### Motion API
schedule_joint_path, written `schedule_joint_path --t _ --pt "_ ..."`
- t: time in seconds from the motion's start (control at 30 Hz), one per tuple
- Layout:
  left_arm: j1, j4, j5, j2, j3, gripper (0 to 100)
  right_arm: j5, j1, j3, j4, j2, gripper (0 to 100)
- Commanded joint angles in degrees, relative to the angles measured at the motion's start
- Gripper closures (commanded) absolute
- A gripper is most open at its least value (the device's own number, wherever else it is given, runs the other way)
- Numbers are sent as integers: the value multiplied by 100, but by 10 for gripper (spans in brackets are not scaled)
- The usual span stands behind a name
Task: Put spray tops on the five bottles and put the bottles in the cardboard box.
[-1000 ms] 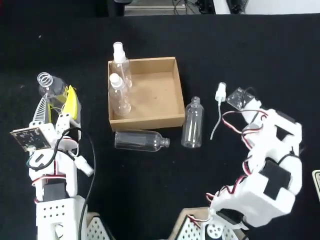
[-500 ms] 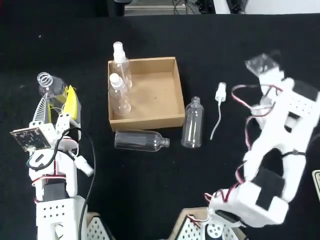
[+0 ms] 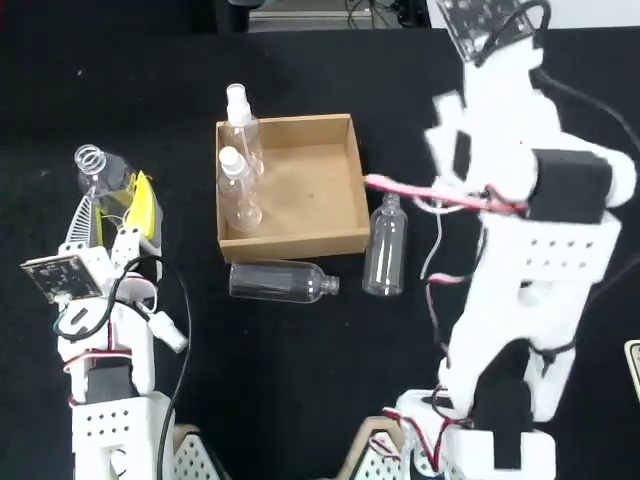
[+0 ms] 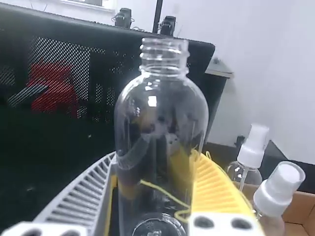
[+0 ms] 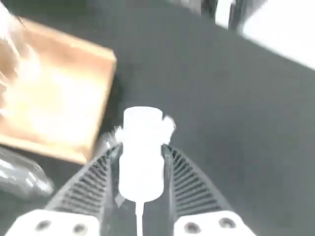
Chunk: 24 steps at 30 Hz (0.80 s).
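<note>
My left pincer [image 3: 112, 196] sits at the left edge of the tabletop [image 3: 300, 380], pressed around the lower body of an uncapped clear bottle [image 3: 100, 170]. Through the left wrist camera that bottle [image 4: 160, 147] stands upright between the grey finger and the yellow finger, its threaded neck bare and well above the fingertips of the pincer [image 4: 155, 157].

My right arm [image 3: 530, 250] is raised high over the right half of the tabletop. Its pincer [image 5: 142, 147] pinches a white spray top [image 5: 141, 162] between both fingers. The top's head pokes out past the fingertips and its thin tube runs back between them. Below it I see dark tabletop, with the cardboard box [image 5: 54, 113] off to one side, so the top hangs in the air beside the box, touching nothing but the fingers.

From the high camera, the cardboard box [image 3: 290, 245] sits mid-table. Two capped bottles, one [image 3: 243, 130] behind the other [image 3: 240, 195], stand inside along the wall nearer my left arm. A lying bottle [image 3: 280, 282] with no top rests on the tabletop just in front of the box, with its neck pointing toward my right arm. One more open bottle [image 3: 385, 250] lies on its side just beside the box's near right corner, under the right arm's pink wire.
</note>
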Motion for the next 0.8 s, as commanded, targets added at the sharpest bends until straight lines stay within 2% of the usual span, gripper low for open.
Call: schedule_joint_path --t 0.0,0.23,0.3,0.43,0.5,0.6,0.77 --pt "233 -149 -79 -62 136 970 -457 -818 -804 114 -242 988" --pt "488 -158 -97 -70 136 970 -1284 -2330 -1622 -378 -233 987" --pt "523 -167 -378 -70 136 970 -1398 -2629 -1666 -668 -233 987" --pt "875 -281 -1538 -62 136 970 -1530 -3015 -1666 -1055 -233 987" --pt "1138 -273 -1881 -62 136 970 -1635 -3200 -1648 -1099 -233 987" --pt "1305 -273 -2013 -62 136 970 -1662 -3508 -1631 -1459 -224 987" --pt "1297 -264 -2031 -62 136 970 -1662 -3736 -1490 -2637 -215 987"
